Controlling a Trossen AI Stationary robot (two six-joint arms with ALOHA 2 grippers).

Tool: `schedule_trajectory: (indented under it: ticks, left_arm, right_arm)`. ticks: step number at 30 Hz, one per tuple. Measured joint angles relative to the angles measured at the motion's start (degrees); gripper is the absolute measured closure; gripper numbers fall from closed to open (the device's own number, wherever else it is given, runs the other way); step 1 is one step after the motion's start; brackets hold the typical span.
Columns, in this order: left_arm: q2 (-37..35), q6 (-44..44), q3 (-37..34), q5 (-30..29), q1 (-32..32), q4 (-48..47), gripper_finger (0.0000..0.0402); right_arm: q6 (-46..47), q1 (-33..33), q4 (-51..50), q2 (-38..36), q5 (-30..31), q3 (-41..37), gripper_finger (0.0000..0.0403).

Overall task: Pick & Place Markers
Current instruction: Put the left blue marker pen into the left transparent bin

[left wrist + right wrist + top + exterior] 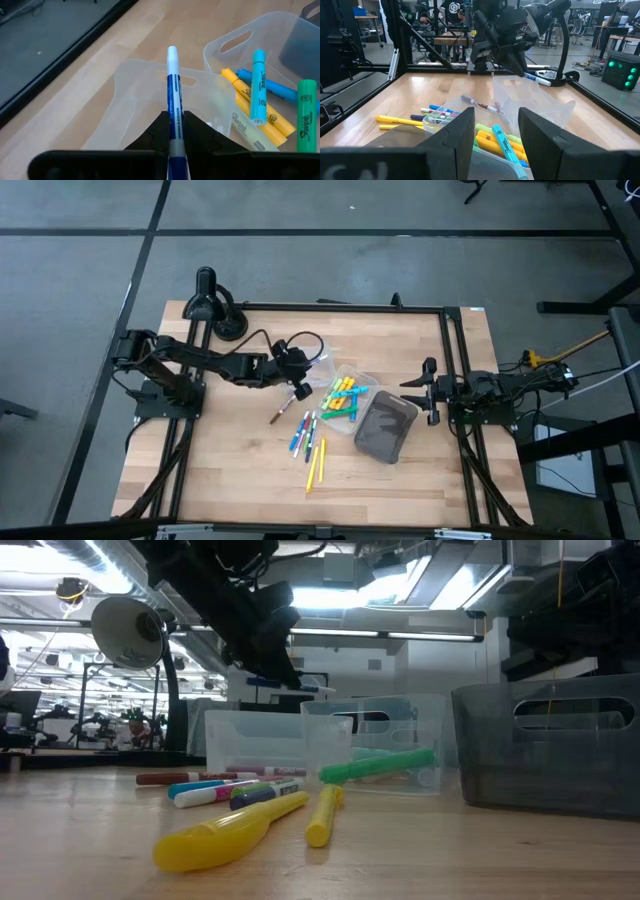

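Tabletop [240, 470]: left gripper [172, 131] pinches blue marker [173, 95] above clear tray [150, 100] (right gripper [428, 392] open).

From my remote station, I see the light wooden butcher-block counter [240, 470] standing on a grey concrete floor [330, 270] crossed by dark seams. A black gooseneck desk lamp [207, 304] sits at the counter's far-left corner. Beyond the counter, long fluorescent ceiling lights [380, 635] glow over an open workshop with black metal frames [405, 35] and distant workbenches [451, 41].
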Motion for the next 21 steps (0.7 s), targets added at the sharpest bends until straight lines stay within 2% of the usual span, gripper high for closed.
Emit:
schedule_trajectory:
  ticks: [10, 21]
  left_arm:
    - [0.0, -1.0, 0.0, 9.4, 4.4, -1.1, 0.037]
    - [0.0, -1.1, 0.0, 9.8, 6.3, -5.2, 0.0369]
  right_arm:
    - [0.0, 0.0, 0.0, 0.0, 0.0, 0.0, 0.0251]
    - [0.0, 0.0, 0.0, 0.0, 0.0, 0.0, 0.0251]
